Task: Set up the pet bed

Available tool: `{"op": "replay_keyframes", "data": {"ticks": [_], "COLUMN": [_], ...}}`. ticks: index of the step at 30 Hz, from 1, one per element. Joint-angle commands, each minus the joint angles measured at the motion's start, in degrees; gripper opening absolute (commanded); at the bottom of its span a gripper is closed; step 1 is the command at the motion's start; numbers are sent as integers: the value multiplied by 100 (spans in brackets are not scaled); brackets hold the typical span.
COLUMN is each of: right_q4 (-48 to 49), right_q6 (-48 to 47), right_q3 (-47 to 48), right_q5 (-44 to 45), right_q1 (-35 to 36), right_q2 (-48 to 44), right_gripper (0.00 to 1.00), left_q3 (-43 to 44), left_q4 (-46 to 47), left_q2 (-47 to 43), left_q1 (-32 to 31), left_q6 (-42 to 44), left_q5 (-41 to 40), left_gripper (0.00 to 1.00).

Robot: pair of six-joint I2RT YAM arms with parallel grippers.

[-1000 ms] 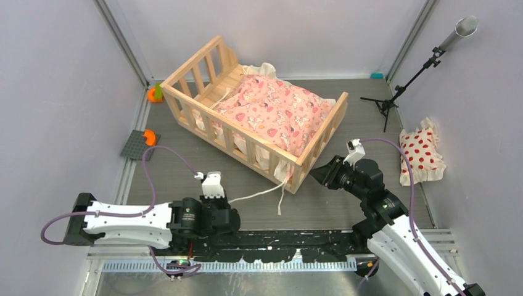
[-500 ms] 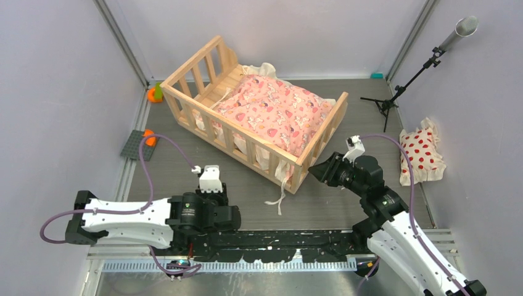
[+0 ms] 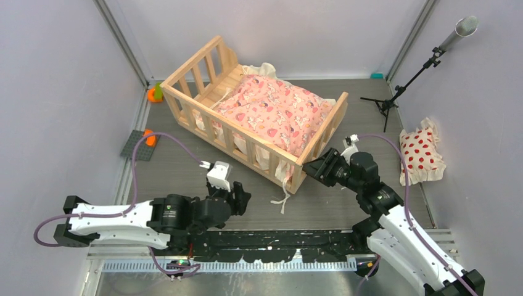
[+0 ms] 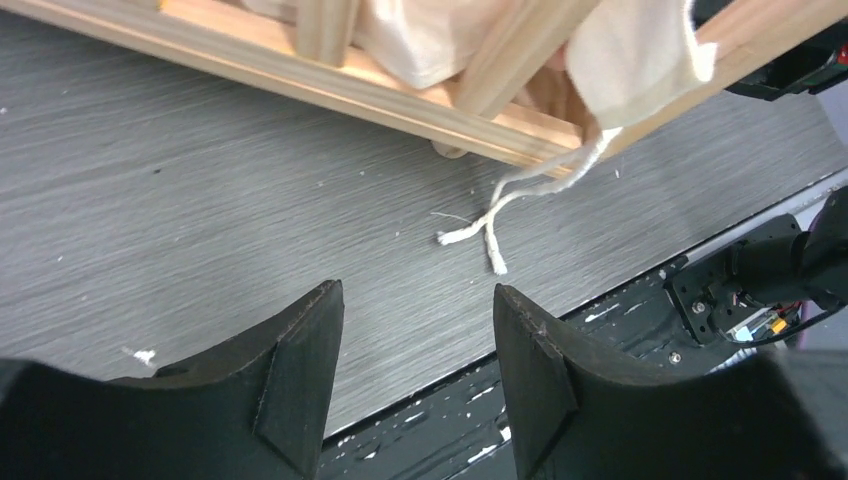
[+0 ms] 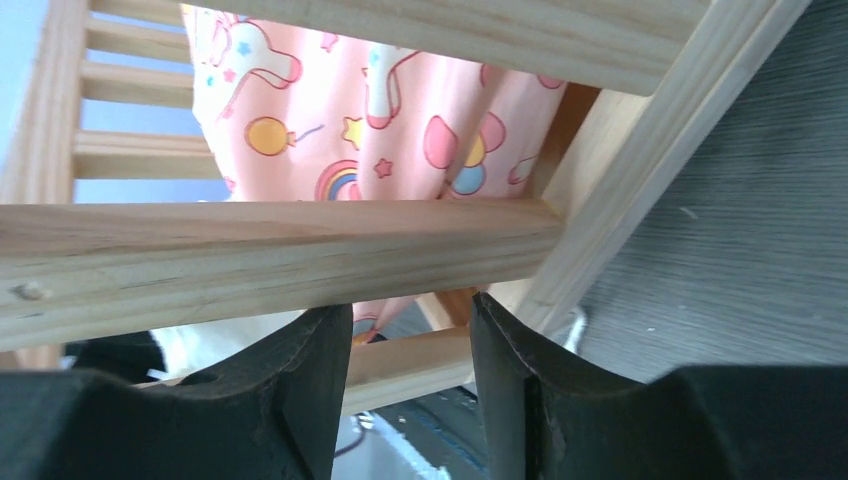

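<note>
Wood first, from the top: the bed (image 3: 233, 126) sits slantwise on the table (image 3: 185, 163), up at twelve o'clock from the arm bases, with the pink cushion (image 3: 277, 111) lying inside. Its ties (image 3: 282, 198) spill out at the near corner onto the table. The spotted pillow (image 3: 421, 154) lies well apart at three o'clock, by the right wall. The left gripper (image 3: 240, 196) hangs at eight o'clock from that near corner. The right gripper (image 3: 308, 168) is just beside the corner post at three o'clock.

Left wrist now: the left gripper (image 4: 418, 300) is spread, with bare table between its fingers, grasping nothing. The ties (image 4: 490, 225) lie at one o'clock ahead of it, below the bed (image 4: 300, 80) rail.

Right wrist: the right gripper (image 5: 412, 320) is parted too, clamping nothing, fingertips right under a bed (image 5: 250, 255) rail. Whether they touch it cannot be told. The cushion (image 5: 400, 110) shows through the slats at twelve o'clock.
</note>
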Motion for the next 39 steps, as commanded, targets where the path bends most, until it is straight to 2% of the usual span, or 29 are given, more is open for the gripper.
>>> {"op": "replay_keyframes", "data": {"ticks": [1, 8, 16, 25, 27, 30, 34, 36, 39], "right_q4": [644, 1539, 2700, 3790, 3977, 4195, 4248, 3799, 2842], "right_q6": [1017, 2213, 2779, 3210, 3200, 3161, 3041, 2853, 2382], "right_q3": [-87, -689, -951, -1147, -1072, -960, -1022, -988, -821], "right_q5": [-119, 18, -161, 361, 383, 378, 449, 592, 903], "right_q1": [-5, -5, 89, 410, 415, 412, 416, 418, 418], "right_q2": [-276, -252, 179, 1153, 1373, 1607, 1523, 1256, 665], "right_gripper": [52, 54, 55, 55, 47, 29, 11, 3, 1], "left_q3": [127, 138, -35, 26, 18, -36, -237, -303, -367], "left_q4": [1167, 1513, 1887, 2105, 2126, 2126, 2157, 2153, 2144], "left_q2": [386, 664, 566, 924, 936, 884, 724, 647, 559], "left_q1": [-21, -21, -21, -17, -15, -15, -12, -12, -6], "left_q6": [891, 1014, 1175, 1244, 1240, 1240, 1185, 1164, 1153], "left_q5": [87, 251, 219, 366, 326, 245, 133, 143, 168], "left_gripper": [58, 57, 55, 53, 53, 51, 47, 46, 43]}}
